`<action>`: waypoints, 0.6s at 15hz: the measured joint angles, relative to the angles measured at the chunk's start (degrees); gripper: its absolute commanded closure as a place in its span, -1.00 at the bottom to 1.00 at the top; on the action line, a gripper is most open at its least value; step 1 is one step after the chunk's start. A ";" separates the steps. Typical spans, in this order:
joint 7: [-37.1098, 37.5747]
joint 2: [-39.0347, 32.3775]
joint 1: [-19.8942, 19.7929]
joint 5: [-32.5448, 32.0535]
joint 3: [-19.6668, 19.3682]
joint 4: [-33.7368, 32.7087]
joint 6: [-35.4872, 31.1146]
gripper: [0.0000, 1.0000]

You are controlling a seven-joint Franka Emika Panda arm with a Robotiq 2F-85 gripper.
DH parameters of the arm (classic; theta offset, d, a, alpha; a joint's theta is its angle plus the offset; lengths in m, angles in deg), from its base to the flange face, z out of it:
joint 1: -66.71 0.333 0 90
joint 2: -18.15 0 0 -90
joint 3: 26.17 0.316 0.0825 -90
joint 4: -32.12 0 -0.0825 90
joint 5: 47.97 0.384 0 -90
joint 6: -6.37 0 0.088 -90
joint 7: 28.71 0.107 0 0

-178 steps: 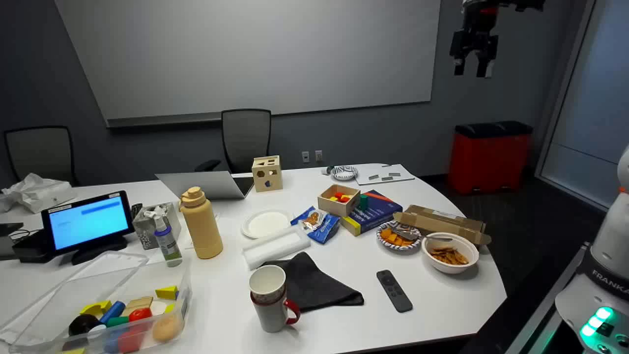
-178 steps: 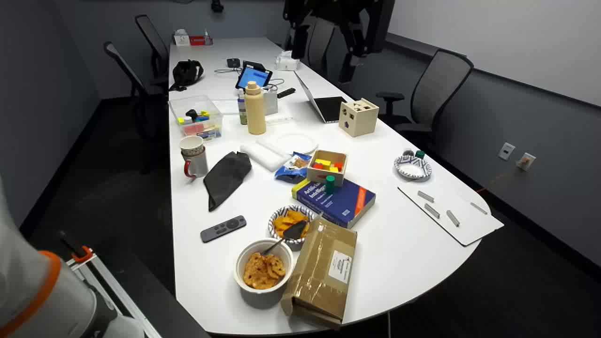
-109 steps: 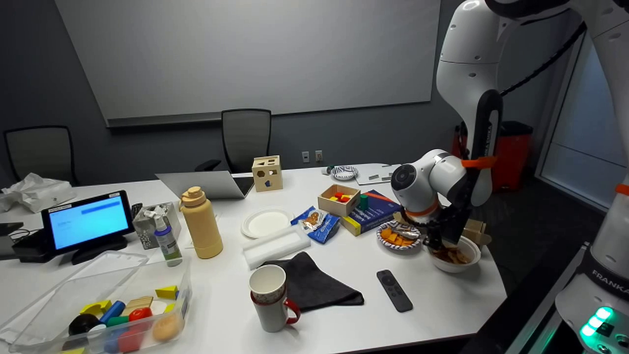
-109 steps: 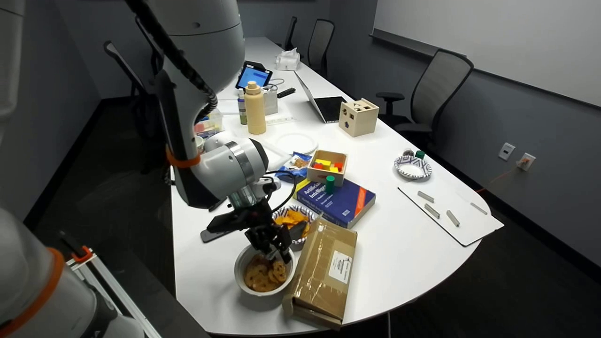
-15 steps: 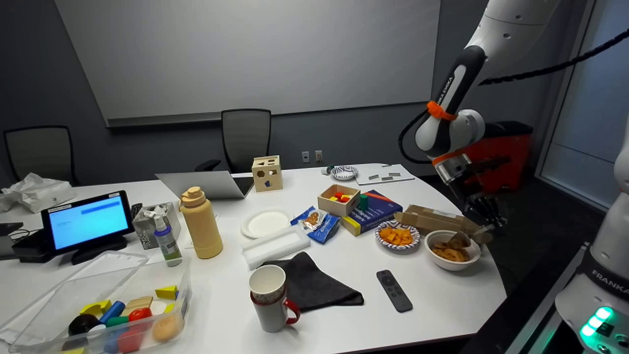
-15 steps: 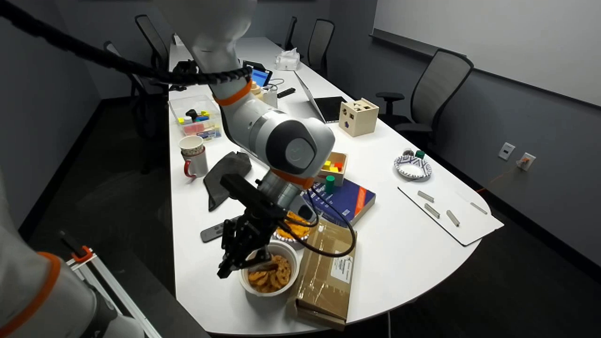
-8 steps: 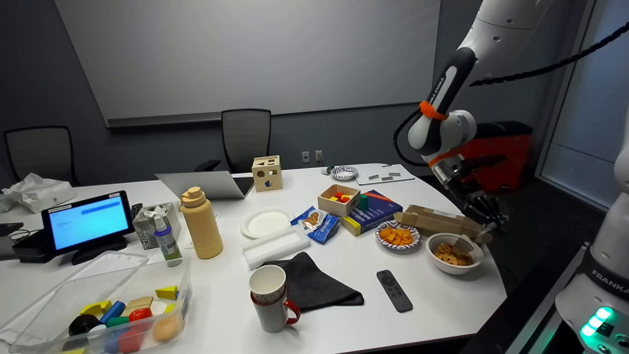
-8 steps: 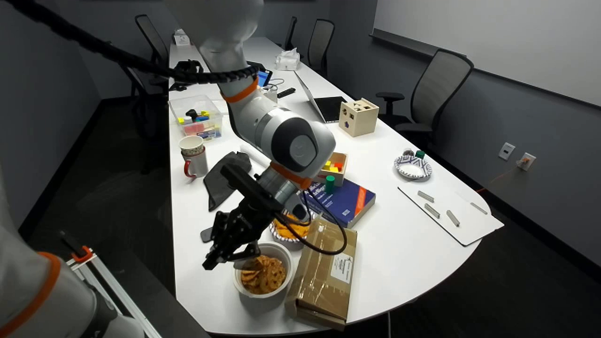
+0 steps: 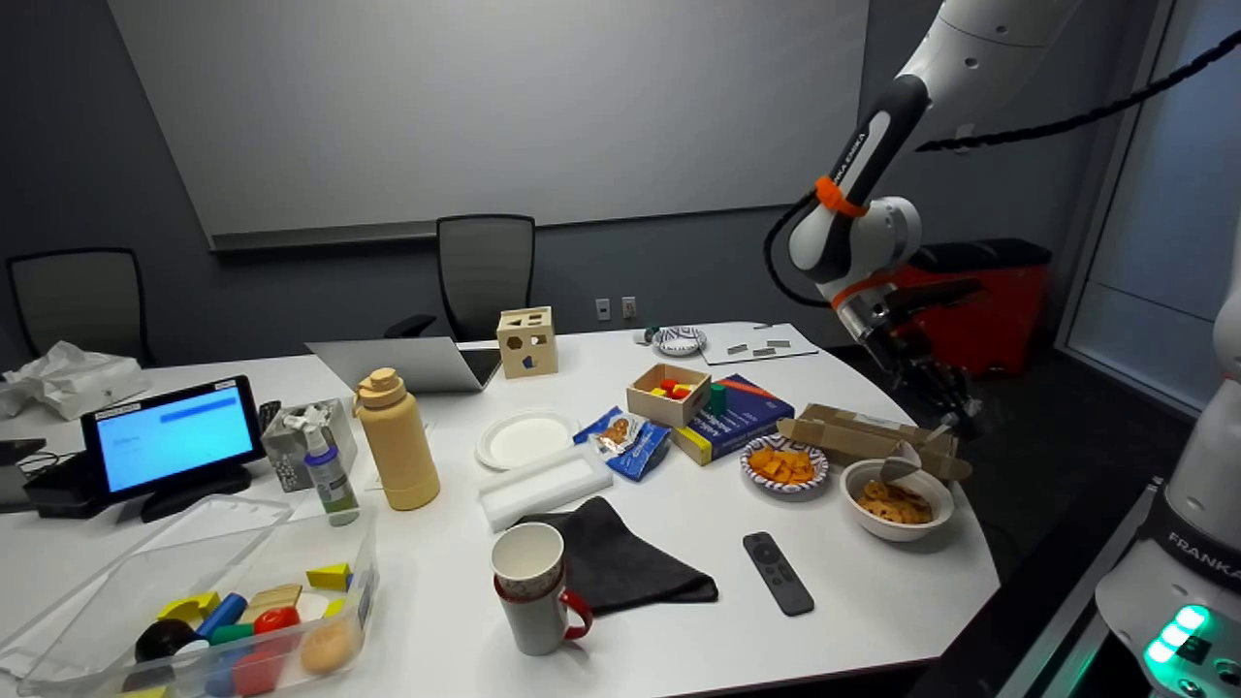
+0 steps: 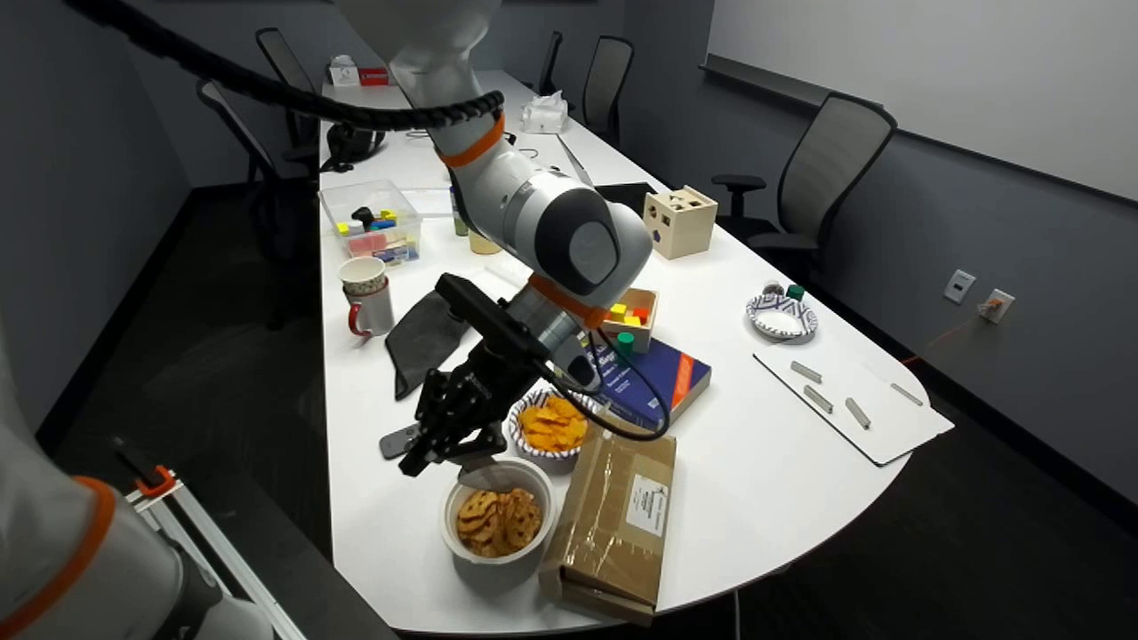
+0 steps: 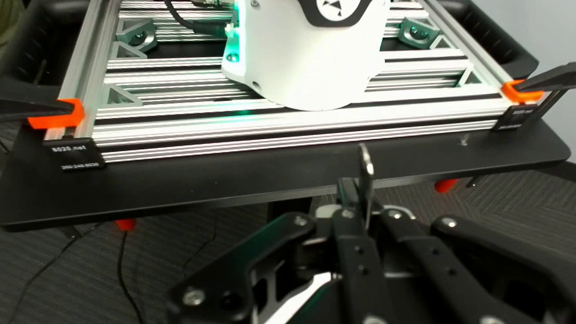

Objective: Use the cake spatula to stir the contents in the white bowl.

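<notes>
A robot's gripper clamps a cake spatula, its blade tilted over a white bowl of brown snacks on a white table. The bowl sits beside a cardboard box and near a patterned bowl of orange chips; whether the blade touches the snacks is unclear.

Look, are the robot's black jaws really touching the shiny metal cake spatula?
Touching. The wrist view shows the shiny metal cake spatula pinched between the jaws of the black gripper.

Spatula handle partly hidden by hand, arm cropped above
</notes>
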 measured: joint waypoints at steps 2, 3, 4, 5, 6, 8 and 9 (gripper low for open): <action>2.42 -0.03 0.49 -1.07 0.00 0.27 -1.07 0.99; 3.16 -0.18 0.68 -1.27 0.01 0.50 -1.42 0.99; 3.65 -0.41 0.82 -1.32 0.02 0.76 -1.60 0.99; 3.89 -0.77 0.91 -1.32 0.05 1.02 -1.61 0.99; 4.10 -1.21 1.03 -1.32 0.06 1.29 -1.60 0.99; 4.41 -2.25 1.34 -1.42 0.07 1.81 -1.60 0.99; 4.42 -2.83 1.42 -1.42 0.14 1.96 -1.60 0.99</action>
